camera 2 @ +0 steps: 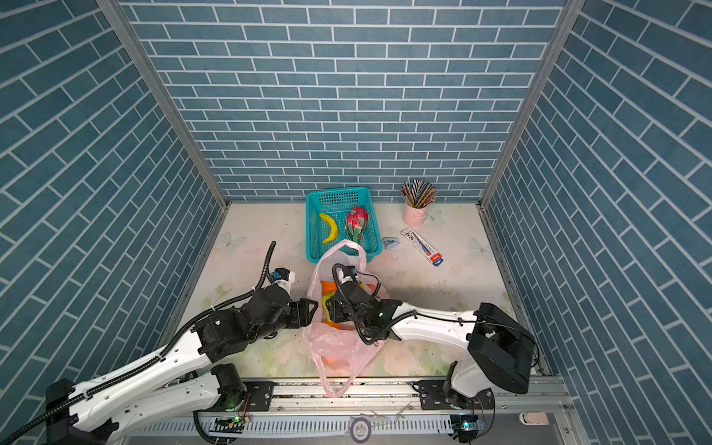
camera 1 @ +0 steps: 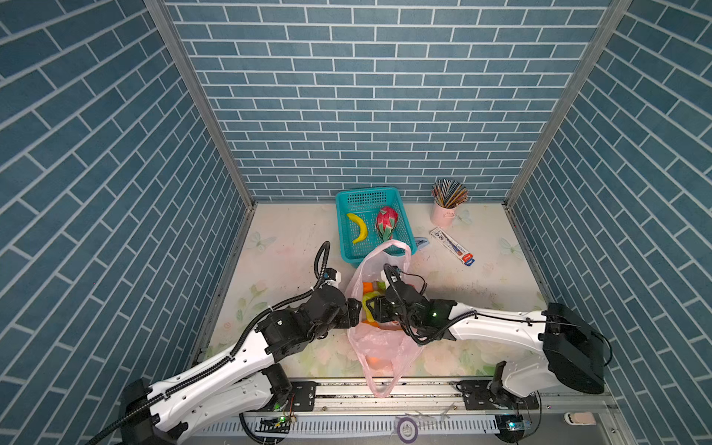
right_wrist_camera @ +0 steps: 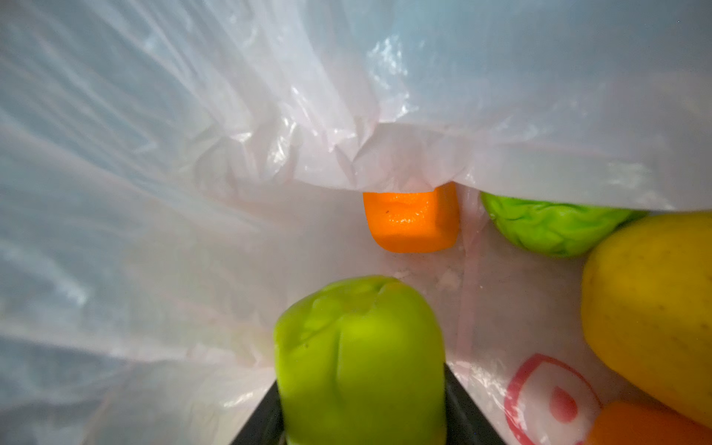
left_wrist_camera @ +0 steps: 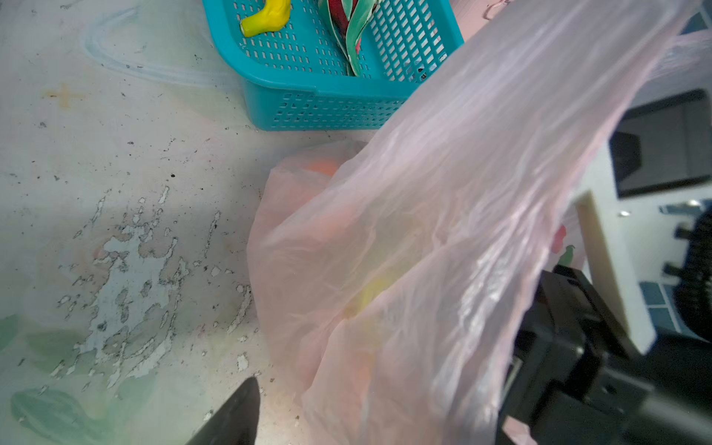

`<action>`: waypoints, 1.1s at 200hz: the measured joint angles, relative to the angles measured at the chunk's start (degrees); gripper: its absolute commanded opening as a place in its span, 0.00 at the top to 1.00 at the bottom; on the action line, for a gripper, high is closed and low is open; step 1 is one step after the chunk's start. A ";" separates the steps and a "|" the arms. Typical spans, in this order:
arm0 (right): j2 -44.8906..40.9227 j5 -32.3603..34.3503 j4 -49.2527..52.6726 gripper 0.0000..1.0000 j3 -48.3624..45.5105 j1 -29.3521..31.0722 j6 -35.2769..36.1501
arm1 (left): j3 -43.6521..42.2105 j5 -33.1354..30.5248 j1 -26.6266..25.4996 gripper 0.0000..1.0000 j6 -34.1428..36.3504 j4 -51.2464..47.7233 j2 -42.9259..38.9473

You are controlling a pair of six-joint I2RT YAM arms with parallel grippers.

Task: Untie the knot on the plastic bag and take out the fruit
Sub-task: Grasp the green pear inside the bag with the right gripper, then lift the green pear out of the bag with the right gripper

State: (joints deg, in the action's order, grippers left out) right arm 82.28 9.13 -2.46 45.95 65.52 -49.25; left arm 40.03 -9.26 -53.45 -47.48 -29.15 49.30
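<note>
The pink plastic bag (camera 1: 379, 346) (camera 2: 339, 343) lies open at the front middle, its two handle loops apart; the knot is out of view. My right gripper (right_wrist_camera: 360, 408) is inside the bag, shut on a green fruit (right_wrist_camera: 358, 346) (camera 1: 369, 297). Around it in the bag lie an orange fruit (right_wrist_camera: 412, 221), another green one (right_wrist_camera: 551, 231) and a yellow one (right_wrist_camera: 655, 308). My left gripper (camera 1: 353, 313) stands open at the bag's left side. One dark finger (left_wrist_camera: 240, 412) is off the film; the other is hidden behind it. A dragon fruit (camera 1: 386, 225) lies in the basket.
The teal basket (camera 1: 341, 215) stands just behind the bag and also holds a yellow banana (camera 1: 358, 227). At the back right are a pink cup of pencils (camera 1: 445, 210), a flat printed box (camera 1: 452, 246) and a small grey-blue object (camera 1: 422, 243). One bag handle hangs over the front rail (camera 1: 424, 389).
</note>
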 measured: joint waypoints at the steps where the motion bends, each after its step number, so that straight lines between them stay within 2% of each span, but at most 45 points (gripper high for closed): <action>1: -0.33 0.02 0.07 0.50 -0.13 0.09 0.07 | 0.02 0.00 0.00 0.27 0.00 0.00 0.02; 65: -11.23 -0.44 0.44 0.50 -4.59 0.98 1.84 | 0.46 0.04 0.00 0.27 0.44 0.35 1.07; 131: -21.92 -5.38 2.12 0.53 -4.76 1.46 4.81 | 1.14 0.02 0.00 0.27 2.12 0.76 1.07; 188: -26.40 -5.70 3.98 0.53 -2.12 1.57 7.80 | 3.08 -0.11 0.00 0.27 5.42 2.64 0.76; 220: -26.97 -4.94 3.39 0.53 2.54 1.09 9.51 | 3.23 0.04 0.00 0.27 9.46 6.54 -2.67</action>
State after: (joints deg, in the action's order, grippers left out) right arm 55.31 4.19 0.93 48.49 66.61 -39.75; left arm 43.27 -9.21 -53.45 -38.02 -22.61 46.63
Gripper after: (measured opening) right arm 0.505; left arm 0.730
